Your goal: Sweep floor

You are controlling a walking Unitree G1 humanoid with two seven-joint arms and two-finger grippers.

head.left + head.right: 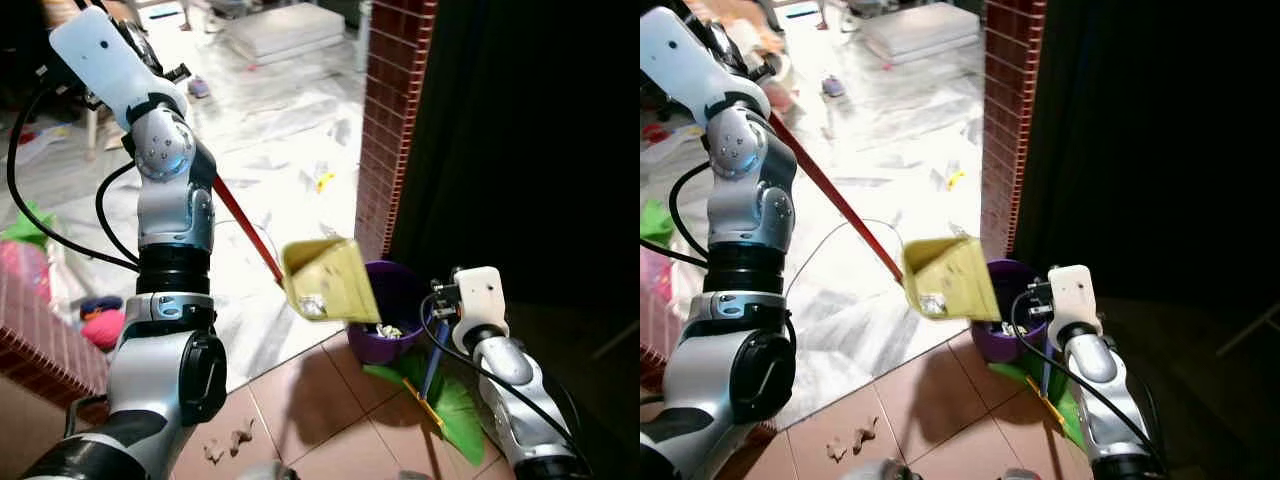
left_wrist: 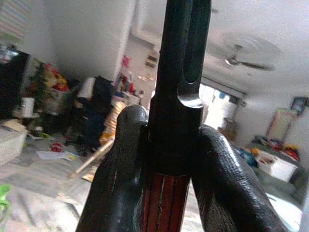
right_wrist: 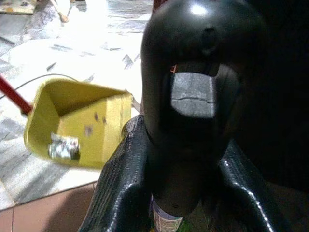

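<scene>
Marble floor [image 1: 290,170] behind, left gripper [image 2: 166,159] clenches the dustpan [image 1: 330,280] handle above the purple bin [image 1: 400,310]; right gripper [image 3: 186,169] grasps the broom [image 1: 432,375]. Next: tip the dustpan further.

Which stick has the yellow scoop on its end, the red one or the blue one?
The red stick, held by the left tool, carries the yellow dustpan. The blue stick ends at the green broom.

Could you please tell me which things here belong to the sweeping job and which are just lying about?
Job: yellow dustpan on its red handle, held by the left gripper; purple bin; green broom, handle in the right gripper; crumbs.

Lying about: folded mattress, pink ball.
</scene>
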